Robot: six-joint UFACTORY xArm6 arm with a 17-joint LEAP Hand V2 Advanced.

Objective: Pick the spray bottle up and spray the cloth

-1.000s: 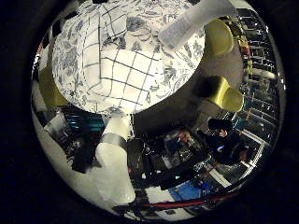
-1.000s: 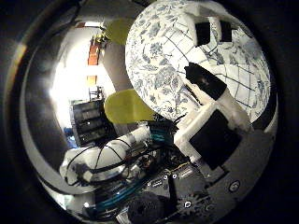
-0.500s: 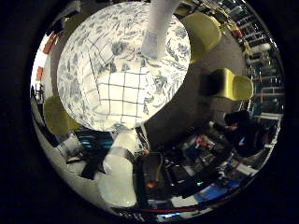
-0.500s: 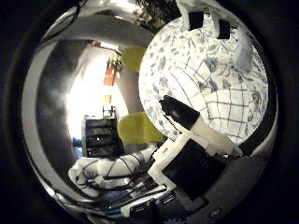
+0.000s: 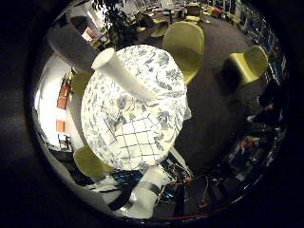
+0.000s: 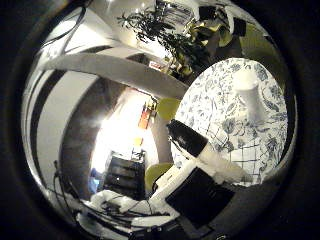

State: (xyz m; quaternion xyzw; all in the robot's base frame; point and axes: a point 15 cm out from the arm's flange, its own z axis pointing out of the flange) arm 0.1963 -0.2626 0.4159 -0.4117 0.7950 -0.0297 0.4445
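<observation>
The white checked cloth [image 5: 138, 142] lies flat on a round table with a floral tablecloth [image 5: 157, 71], far below the palm. It also shows in the right thumb side palm view [image 6: 258, 155]. My hand [image 5: 109, 68] is high over the table. The long white spray bottle reaches straight across the little finger side view. In the thumb side view a black and white finger [image 6: 200, 150] sticks out over the table. Nothing is between my fingers. I can make out the spray bottle in both views.
Yellow-green chairs [image 5: 185, 38] [image 5: 249, 62] [image 5: 95, 163] stand round the table. The arm [image 5: 147, 190] rises beside the table's edge. A bright doorway and dark shelves [image 6: 125, 150] lie off to one side, with plants [image 6: 165, 25] beyond the table.
The camera has moved up and away, so the table looks smaller. The white spray bottle has swung across the little finger side view. A black fingertip still shows in the thumb side view.
</observation>
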